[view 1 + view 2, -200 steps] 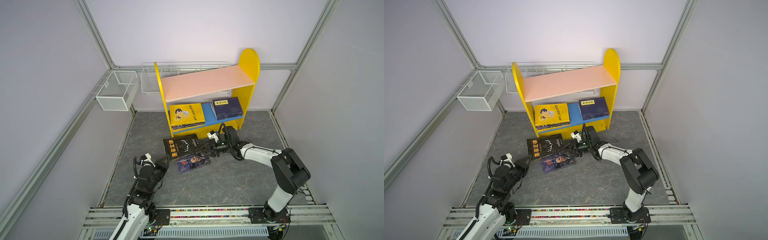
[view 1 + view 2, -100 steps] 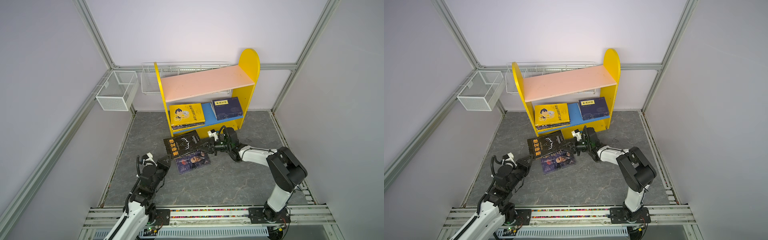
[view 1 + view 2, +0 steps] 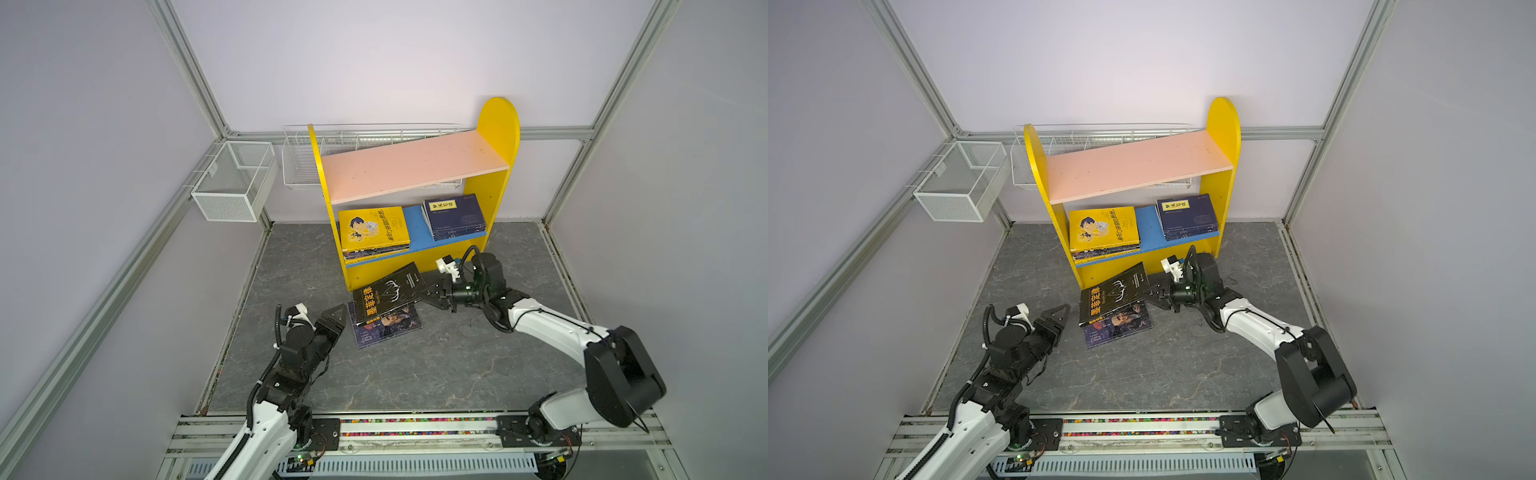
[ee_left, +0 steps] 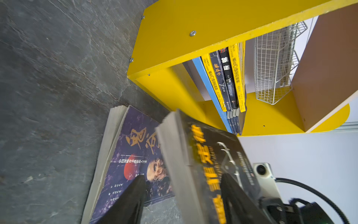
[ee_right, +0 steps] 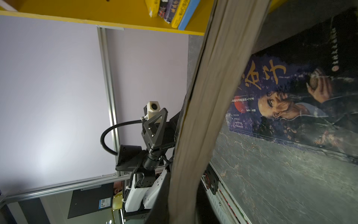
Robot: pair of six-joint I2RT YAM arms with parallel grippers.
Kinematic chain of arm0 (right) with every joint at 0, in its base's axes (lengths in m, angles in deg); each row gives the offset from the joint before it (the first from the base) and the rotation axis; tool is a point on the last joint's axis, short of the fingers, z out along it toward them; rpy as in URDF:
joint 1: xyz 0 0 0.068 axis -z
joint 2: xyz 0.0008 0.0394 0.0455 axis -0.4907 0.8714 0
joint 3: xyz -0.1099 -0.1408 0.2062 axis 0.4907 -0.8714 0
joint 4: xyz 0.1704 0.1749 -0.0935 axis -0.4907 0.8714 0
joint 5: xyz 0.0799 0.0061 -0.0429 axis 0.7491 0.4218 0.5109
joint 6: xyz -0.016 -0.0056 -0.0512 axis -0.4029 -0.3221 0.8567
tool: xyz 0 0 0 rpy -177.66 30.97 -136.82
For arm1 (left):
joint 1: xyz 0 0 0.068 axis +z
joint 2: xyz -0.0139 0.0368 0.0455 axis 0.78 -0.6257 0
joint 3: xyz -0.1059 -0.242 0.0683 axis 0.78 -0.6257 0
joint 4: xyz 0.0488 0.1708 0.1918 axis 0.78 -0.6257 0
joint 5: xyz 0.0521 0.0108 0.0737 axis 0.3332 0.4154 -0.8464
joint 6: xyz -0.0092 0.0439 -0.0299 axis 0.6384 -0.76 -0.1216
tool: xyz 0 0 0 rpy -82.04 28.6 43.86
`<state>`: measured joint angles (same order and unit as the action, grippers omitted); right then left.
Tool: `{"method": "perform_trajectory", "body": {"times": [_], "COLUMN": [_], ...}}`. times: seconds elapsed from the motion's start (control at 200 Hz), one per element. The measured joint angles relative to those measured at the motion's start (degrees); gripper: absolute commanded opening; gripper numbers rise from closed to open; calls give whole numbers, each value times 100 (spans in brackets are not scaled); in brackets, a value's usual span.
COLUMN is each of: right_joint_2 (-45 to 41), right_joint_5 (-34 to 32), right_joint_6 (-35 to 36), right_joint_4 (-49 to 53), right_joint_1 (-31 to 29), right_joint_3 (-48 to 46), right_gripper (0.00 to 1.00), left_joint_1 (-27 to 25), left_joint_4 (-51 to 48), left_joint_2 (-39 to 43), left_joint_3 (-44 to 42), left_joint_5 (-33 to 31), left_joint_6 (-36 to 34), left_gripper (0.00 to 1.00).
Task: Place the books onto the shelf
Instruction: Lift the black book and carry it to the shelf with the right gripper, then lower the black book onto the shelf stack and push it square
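Soft, even overhead light in both top views, sharp throughout, faint shadow under the shelf (image 3: 415, 166). In both wrist views the black book (image 4: 213, 155) smears out of focus up close.

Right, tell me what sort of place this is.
Most likely a robot data-collection cell in a lab, not a real room: aluminium frame posts holding plain lilac wall panels, the left arm and right arm bolted to a base rail, and a small yellow bookcase as a prop.
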<state>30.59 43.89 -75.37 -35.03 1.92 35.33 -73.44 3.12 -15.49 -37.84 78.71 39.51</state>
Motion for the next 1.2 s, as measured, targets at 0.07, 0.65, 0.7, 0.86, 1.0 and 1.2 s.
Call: {"method": "perform_trajectory", "body": {"times": [0.07, 0.65, 0.7, 0.86, 1.0, 1.2], "right_joint_2": [-245, 1687, 1930, 2420, 2688, 3248], "right_joint_5": [63, -129, -131, -144, -125, -94], "right_joint_6": [271, 678, 671, 656, 656, 597], "right_joint_4": [389, 72, 66, -17, -61, -295], "right_joint_1": [212, 492, 492, 487, 470, 402], "right_joint_3": [350, 2855, 3042, 3521, 3814, 4210], "right_gripper": [7, 7, 7, 7, 7, 7], "left_joint_1": [0, 0, 0, 0, 0, 0], "left_joint_4": [-107, -317, -339, -413, -417, -372], "left_joint_2": [-96, -304, -291, -273, -286, -525], "left_joint_3": [0, 0, 0, -2, -2, -2], "left_joint_5": [-24, 57, 72, 107, 111, 118], "left_joint_6": [0, -2, -2, 0, 0, 0], "left_gripper": [62, 62, 62, 62, 62, 62]}}
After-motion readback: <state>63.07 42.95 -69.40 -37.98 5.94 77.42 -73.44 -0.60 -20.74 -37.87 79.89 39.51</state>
